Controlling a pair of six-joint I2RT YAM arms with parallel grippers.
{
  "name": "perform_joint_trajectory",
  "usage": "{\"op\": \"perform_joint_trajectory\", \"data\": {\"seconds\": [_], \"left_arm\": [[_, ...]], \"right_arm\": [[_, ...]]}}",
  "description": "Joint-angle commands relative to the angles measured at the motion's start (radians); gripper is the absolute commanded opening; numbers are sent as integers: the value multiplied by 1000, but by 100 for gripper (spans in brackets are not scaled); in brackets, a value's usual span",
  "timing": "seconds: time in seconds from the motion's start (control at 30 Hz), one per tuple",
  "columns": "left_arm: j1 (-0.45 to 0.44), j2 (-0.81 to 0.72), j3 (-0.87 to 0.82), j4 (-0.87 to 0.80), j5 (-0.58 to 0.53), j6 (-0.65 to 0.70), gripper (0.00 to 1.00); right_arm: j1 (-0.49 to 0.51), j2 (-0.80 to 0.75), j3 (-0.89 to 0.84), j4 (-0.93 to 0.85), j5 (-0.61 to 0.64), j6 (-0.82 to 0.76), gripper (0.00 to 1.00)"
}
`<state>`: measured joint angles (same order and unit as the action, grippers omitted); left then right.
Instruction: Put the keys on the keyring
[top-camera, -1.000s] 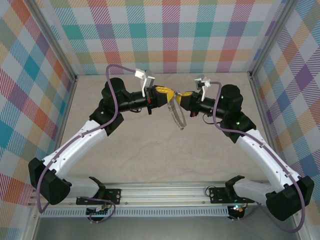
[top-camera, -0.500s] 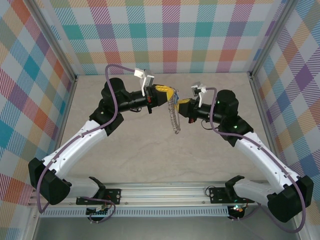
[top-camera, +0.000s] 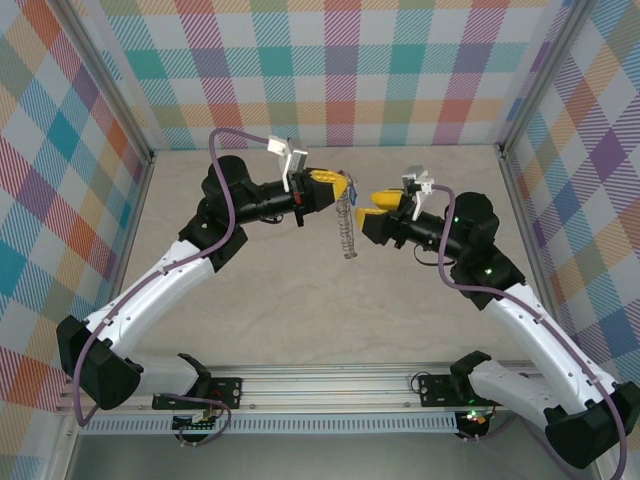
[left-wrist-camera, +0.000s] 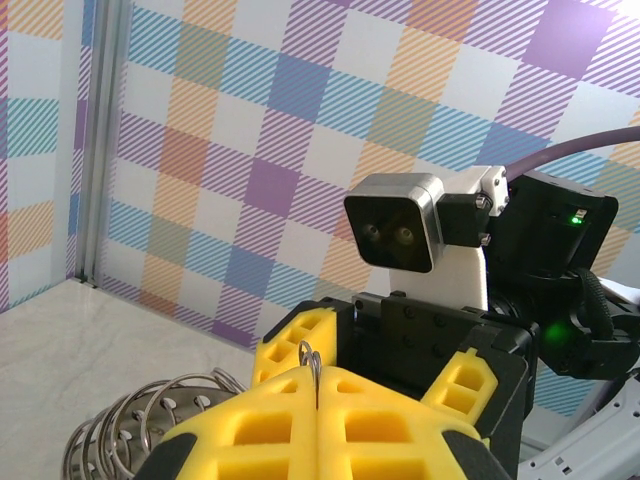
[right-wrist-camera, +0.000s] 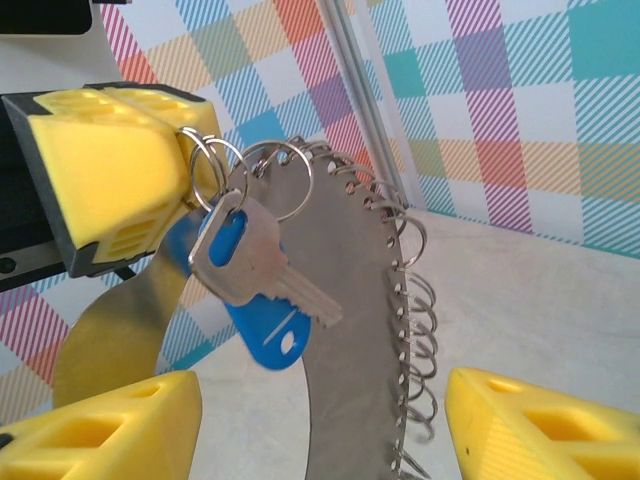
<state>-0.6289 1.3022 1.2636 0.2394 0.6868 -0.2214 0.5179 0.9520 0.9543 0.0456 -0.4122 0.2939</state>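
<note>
Checked walls (top-camera: 340, 70) in many colours close in a pale marbled table (top-camera: 300, 310). Above its middle, somewhat nearer the far edge, the two arms meet in the air.

The left gripper (top-camera: 340, 186) is closed tight. Its yellow pads (left-wrist-camera: 300, 420) pinch a small wire loop at the top edge of the keyring (top-camera: 346, 228), so the big grey hoop hangs down clear of the table. In the right wrist view the silver key (right-wrist-camera: 262, 262) and its blue tag (right-wrist-camera: 268, 335) dangle from a small ring right beside those pads. They rest against the hoop's flat face, and the key looks threaded on.

The right gripper (top-camera: 380, 203) stands just beside the hoop with its jaws open and nothing between them, both fingers short of the hanging metal without touching it.

The threading step seems done, or nearly so. The right arm should probably move in again to the small ring by the left pads and close on it. The left could then lower the hoop onto the table and let go.
</note>
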Motion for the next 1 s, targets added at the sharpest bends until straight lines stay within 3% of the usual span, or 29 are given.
{"op": "perform_joint_trajectory", "data": {"seconds": [0.0, 0.47, 0.97], "left_arm": [[-12, -29, -4, 73, 9, -18, 0], [-12, -35, -6, 69, 10, -17, 0], [-12, -40, -16, 67, 6, -16, 0]], "right_arm": [[18, 5, -9, 45, 41, -43, 67], [182, 65, -18, 185, 275, -178, 64], [194, 70, 6, 208, 412, -231, 58]]}}
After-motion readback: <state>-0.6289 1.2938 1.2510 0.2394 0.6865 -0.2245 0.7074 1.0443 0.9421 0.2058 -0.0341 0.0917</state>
